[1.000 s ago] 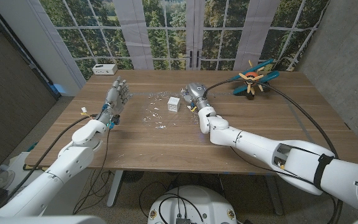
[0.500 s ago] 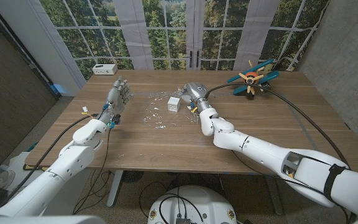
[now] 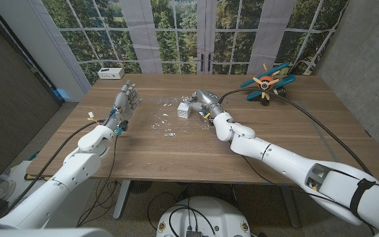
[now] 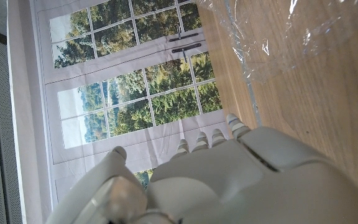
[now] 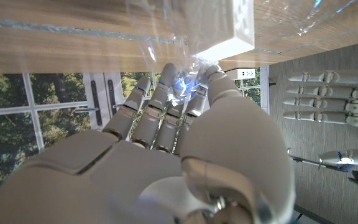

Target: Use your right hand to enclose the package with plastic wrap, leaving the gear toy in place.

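Head view is showing the right hand pinching a bunched edge of plastic wrap just beside the package, which is sitting uncovered on the sheet. Wrapping is barely starting. Well apart from the package, the gear toy is standing untouched and the left hand is idling with fingers spread.

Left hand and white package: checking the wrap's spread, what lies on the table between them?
In the head view, crinkled clear plastic wrap covers the wood between the left hand and the package.
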